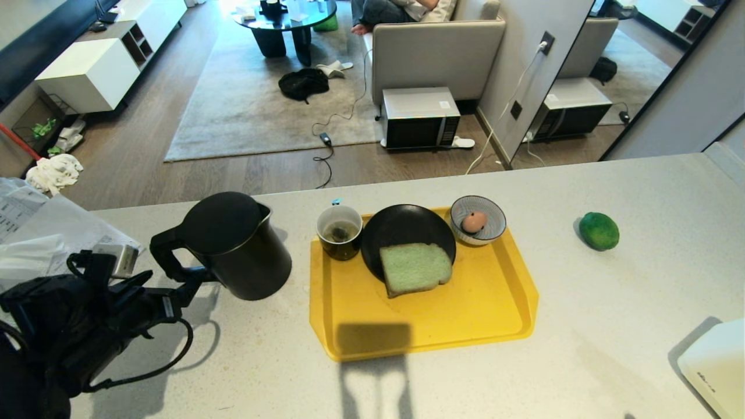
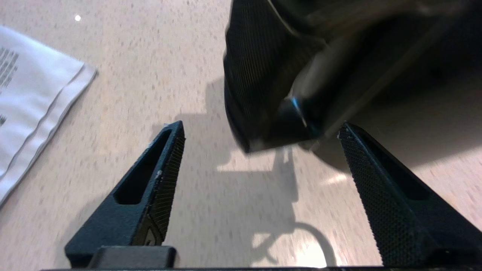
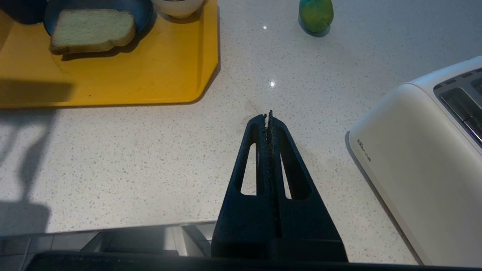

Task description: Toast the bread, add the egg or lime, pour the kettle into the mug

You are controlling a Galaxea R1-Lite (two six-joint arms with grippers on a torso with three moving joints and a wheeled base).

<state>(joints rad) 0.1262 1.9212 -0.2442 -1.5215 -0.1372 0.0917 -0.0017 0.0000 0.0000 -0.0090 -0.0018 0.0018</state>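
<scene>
The black kettle point(image 1: 236, 247) stands on the counter left of the yellow tray point(image 1: 465, 314). Its loop handle point(image 2: 271, 86) faces my left gripper point(image 1: 195, 280), which is open, its fingertips point(image 2: 169, 158) on either side of the handle's lower part. On the tray are the black mug point(image 1: 339, 231) with a tea bag, the green bread point(image 1: 415, 267) on a black plate point(image 1: 401, 227), and the egg point(image 1: 474, 222) in a blue-striped bowl point(image 1: 492, 218). The lime point(image 1: 599, 231) lies on the counter to the right. My right gripper point(image 3: 268, 114) is shut and empty above the counter's front.
A white toaster point(image 3: 421, 158) stands at the counter's front right corner. Papers point(image 1: 35, 227) lie at the far left beside the kettle. Beyond the counter's far edge are the floor, a microwave and a sofa with a person on it.
</scene>
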